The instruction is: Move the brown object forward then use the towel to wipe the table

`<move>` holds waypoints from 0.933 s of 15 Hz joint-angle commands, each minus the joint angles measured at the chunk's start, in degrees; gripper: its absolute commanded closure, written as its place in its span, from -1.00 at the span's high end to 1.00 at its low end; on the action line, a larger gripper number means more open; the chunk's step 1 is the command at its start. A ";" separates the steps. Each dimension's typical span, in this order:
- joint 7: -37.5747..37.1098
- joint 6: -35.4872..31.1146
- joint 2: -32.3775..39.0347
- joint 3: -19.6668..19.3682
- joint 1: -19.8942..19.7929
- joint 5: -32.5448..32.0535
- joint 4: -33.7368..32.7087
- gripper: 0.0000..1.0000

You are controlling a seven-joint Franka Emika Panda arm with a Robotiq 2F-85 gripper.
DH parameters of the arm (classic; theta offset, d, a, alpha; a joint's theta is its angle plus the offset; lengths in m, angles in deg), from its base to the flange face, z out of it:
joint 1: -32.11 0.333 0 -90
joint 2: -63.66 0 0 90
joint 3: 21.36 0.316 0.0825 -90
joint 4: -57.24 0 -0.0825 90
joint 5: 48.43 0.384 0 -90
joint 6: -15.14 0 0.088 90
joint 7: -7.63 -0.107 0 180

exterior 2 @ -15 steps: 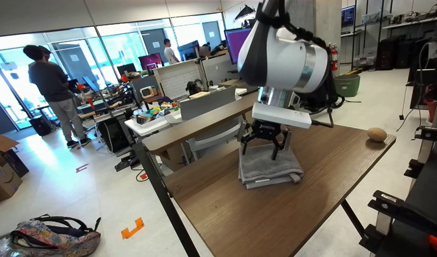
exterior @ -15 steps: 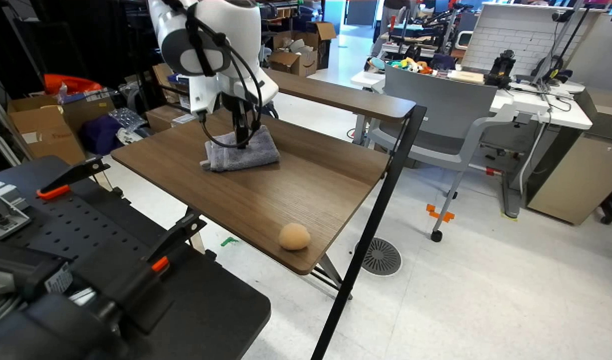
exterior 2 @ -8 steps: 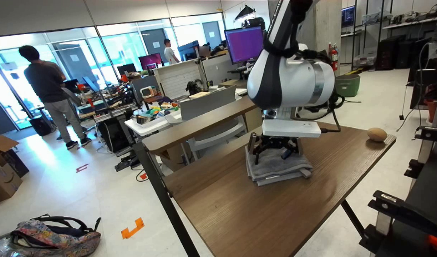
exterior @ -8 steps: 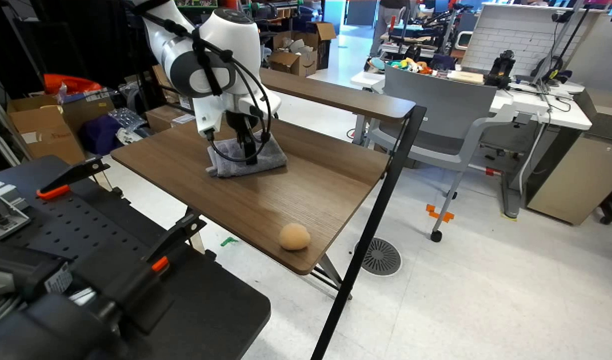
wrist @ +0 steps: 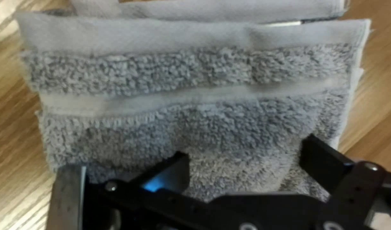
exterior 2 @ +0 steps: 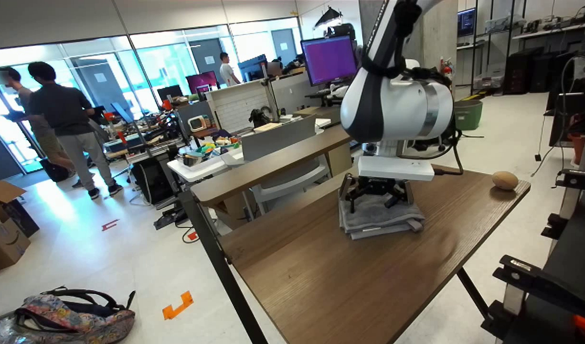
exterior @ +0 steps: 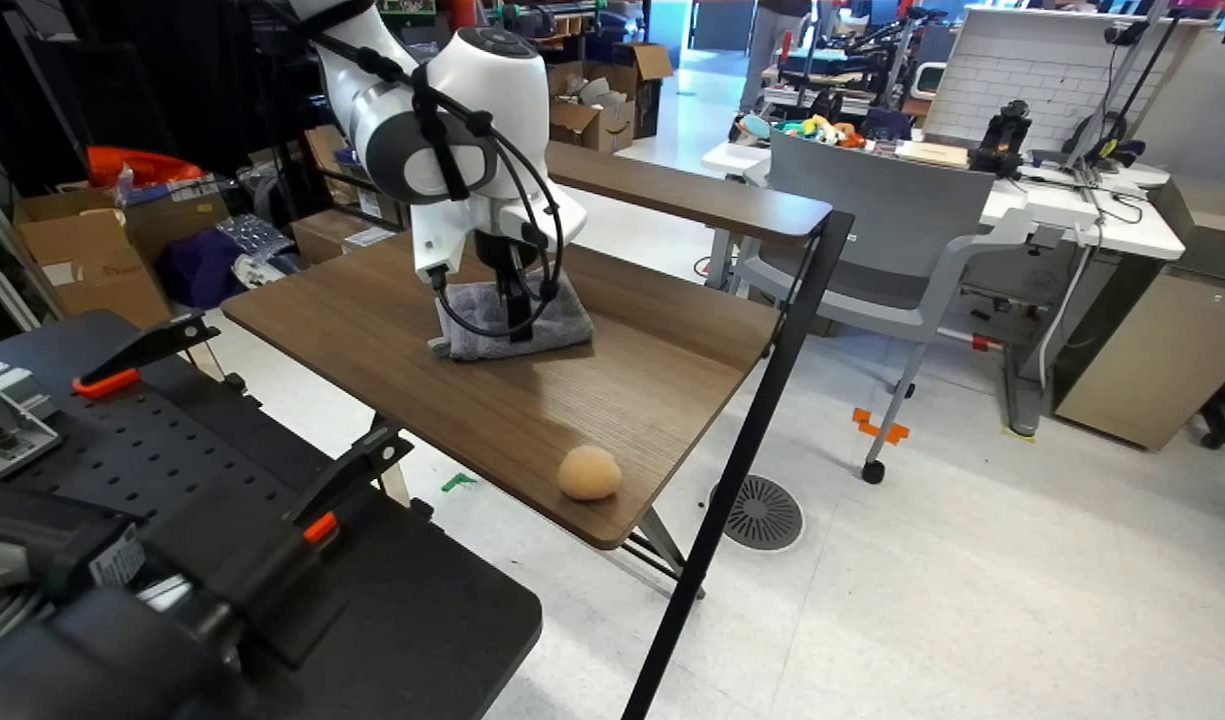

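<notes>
My jaws, spread apart on the towel (wrist: pixel 195 124), have slid it across the bench (exterior: pixel 542 395) toward the brown object (exterior: pixel 589 473), so wiping seems under way.

Robotics laboratory, by appearance: white jointed robot arm (exterior 2: pixel 402 112); black bench (exterior: pixel 447 600) with clamps (exterior: pixel 347 478); monitor (exterior 2: pixel 328 58), screen lit purple; cardboard boxes (exterior: pixel 102 260), opened; white table (exterior 2: pixel 196 175) crowded with small items (exterior 2: pixel 223 142); glass partitions (exterior 2: pixel 170 64) behind.
</notes>
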 commanded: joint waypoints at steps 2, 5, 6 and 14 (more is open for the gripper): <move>-4.72 0.73 9.01 -2.05 -4.42 0.23 -8.80 1.00; -9.99 -0.13 10.87 -5.10 -5.51 0.62 -11.86 1.00; -11.35 0.39 11.42 -6.00 -6.10 0.56 -13.14 1.00; -10.54 -3.07 14.21 -1.30 -12.04 2.39 -18.73 1.00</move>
